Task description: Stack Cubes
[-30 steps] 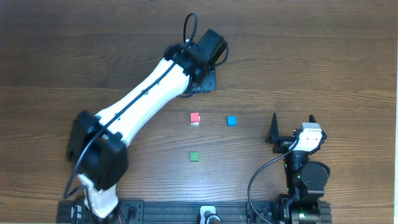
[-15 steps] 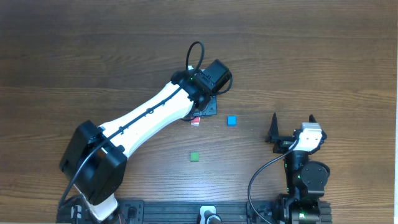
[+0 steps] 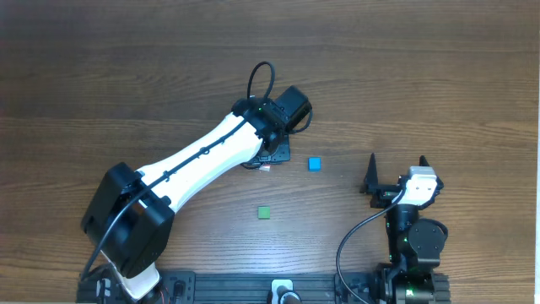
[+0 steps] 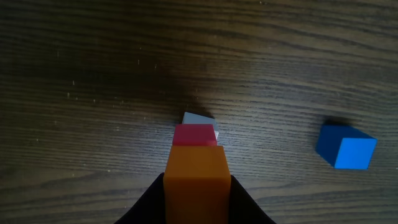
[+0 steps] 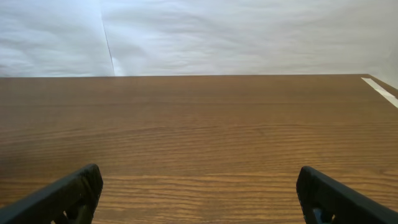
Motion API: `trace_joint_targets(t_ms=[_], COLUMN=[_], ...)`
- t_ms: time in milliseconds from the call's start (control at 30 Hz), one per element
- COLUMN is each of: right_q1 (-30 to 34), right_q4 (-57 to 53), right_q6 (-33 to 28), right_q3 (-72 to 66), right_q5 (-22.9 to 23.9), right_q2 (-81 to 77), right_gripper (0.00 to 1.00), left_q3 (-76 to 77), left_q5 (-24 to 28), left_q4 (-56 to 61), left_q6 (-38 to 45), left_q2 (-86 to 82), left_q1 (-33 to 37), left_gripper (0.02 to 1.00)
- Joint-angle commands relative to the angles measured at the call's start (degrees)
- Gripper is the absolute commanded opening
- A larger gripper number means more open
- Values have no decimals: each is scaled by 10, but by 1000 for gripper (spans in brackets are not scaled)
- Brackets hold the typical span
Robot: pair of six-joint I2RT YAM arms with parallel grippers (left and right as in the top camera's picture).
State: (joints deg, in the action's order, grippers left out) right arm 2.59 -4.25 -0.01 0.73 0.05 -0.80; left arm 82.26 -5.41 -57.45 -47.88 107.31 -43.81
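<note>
Left pincer (image 4: 197, 202) pinching orange cube (image 4: 197, 177), held right over red cube (image 4: 194, 134) on desk (image 4: 93, 74), blue cube (image 4: 346, 145) apart nearby, green cube (image 3: 264, 213) nearer arm bases; right pincer (image 5: 199, 190) spread wide, well above desk.

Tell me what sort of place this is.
Likely a robot manipulation test bench rather than a home: a bare wood-grain tabletop, a plain white backdrop sheet behind it, and practice props such as the small blue cube and small green cube.
</note>
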Motion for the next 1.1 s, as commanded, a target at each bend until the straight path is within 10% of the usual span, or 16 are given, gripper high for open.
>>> trace_joint_targets(t_ms=[33, 1100], right_q1=[0, 0], right_q4=[0, 0], right_q6=[-1, -1], right_q3=[-4, -5], right_q5=[-5, -5], right_q2=[5, 5], right_gripper=[993, 993], left_q3=[-5, -6], left_q5=[-6, 15], left_q4=[1, 2], left_q6=[-11, -10], left_q2=[9, 27], left_q1=[2, 2], left_gripper=[42, 40])
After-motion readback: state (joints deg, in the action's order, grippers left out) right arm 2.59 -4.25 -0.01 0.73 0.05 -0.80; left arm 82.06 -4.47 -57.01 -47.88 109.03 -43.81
